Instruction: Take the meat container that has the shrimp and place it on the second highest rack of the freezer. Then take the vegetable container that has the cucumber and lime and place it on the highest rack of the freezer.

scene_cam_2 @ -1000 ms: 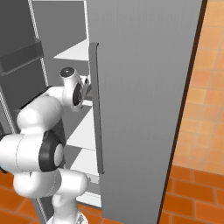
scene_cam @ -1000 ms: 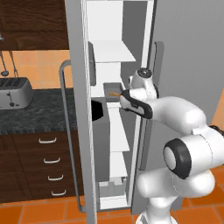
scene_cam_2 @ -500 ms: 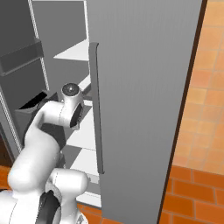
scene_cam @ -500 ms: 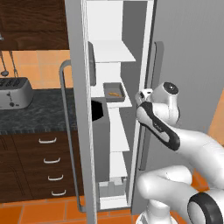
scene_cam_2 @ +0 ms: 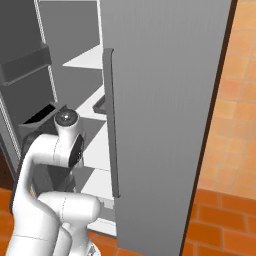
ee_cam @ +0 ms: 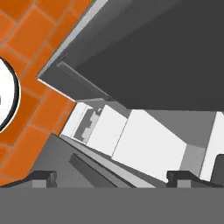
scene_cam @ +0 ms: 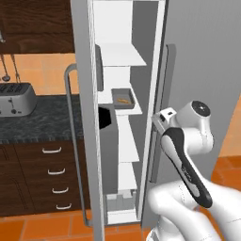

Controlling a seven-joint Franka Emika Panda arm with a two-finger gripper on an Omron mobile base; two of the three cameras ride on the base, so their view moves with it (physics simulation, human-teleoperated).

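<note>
Meat container (scene_cam: 123,98) already set on a white rack (scene_cam: 132,108) of the freezer (scene_cam: 197,70), with the small orange shrimp (scene_cam: 123,100) lying in it; counted from the top as seen from the left base camera, apparently the second rack down, so the first half of the task judged done. Arm pulled clear of the compartment, elbow bent in front of the closed door's long bar handle (scene_cam_2: 111,120), wrist turned downward. Jaws (ee_cam: 113,177) spread wide and empty, tips framing a look down the freezer's lower white shelves and the orange tile floor (ee_cam: 26,30). Container now up and to the arm's left, ahead of the jaws but off to the side of their pointing direction, well apart from them. Vegetable container with cucumber and lime not placeable from these views, so direction to it from the jaws impossible to state; top rack (scene_cam: 121,52) bare and waiting. Next move, as a judgement: swing away from the freezer, likely with the base driving toward the desk (scene_cam: 33,120) beside it, then a fresh approach.
</note>
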